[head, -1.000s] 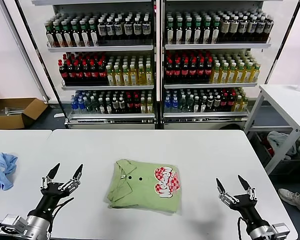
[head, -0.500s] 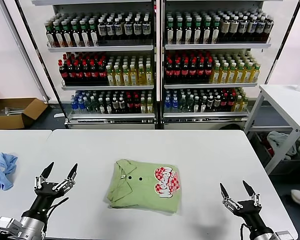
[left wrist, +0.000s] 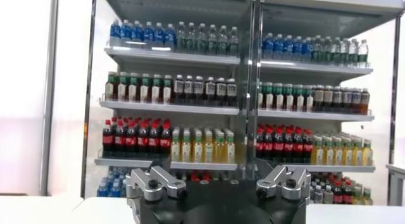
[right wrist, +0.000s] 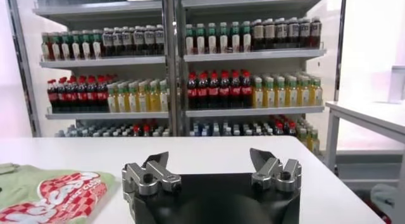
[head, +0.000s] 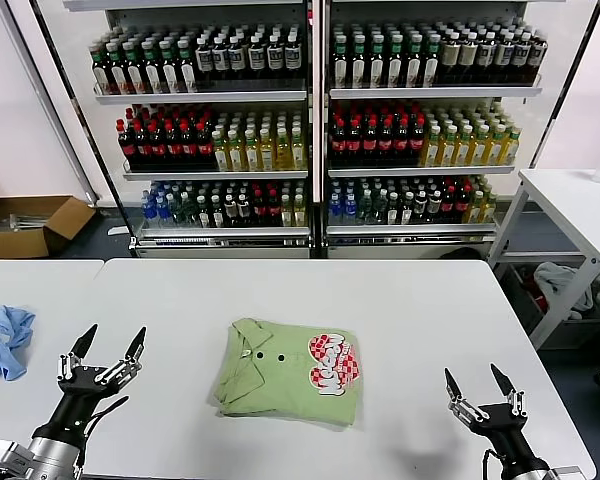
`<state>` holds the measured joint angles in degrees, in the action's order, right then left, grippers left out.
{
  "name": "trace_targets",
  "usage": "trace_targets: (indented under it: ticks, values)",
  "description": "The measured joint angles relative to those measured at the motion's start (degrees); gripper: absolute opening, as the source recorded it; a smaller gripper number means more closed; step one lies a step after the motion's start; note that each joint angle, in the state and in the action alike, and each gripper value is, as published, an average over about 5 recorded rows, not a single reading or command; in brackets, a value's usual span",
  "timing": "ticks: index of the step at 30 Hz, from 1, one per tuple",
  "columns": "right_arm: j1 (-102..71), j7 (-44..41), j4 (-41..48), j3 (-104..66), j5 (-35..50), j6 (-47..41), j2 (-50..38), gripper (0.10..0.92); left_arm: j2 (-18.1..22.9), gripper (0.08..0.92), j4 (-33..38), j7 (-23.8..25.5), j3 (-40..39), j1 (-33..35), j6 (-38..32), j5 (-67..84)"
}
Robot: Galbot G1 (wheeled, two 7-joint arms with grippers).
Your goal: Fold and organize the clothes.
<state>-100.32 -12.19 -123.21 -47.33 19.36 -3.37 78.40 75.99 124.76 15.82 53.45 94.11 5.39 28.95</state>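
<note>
Behind the work area: tall glass-fronted metal shelving (head: 310, 130), rows of plastic drink bottles. Smooth white rectangular surface (head: 420, 310) in front. At its centre, light green soft-knit polo shirt (head: 290, 370), folded to a neat rectangle, collar left, red-and-white checkered print up. Crumpled light blue cloth (head: 2, 340) at far left edge. Left tool (head: 104, 350) near-left, pointed metal fingers spread, empty. Right tool (head: 480, 390) near-right, likewise spread, empty; both well apart from shirt.

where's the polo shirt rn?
In the head view the polo shirt lies folded at the middle of the white table, between the open left tool and open right tool, touching neither.
</note>
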Motion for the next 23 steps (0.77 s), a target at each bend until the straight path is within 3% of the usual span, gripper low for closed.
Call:
trace_targets:
  ticks: [23]
  values:
    - [0.2,-0.1,1.7,-2.5,-1.9,2.2,1.9,0.823,1.2,0.823,-0.4,-0.9,1.0,0.5,-2.0,-0.8]
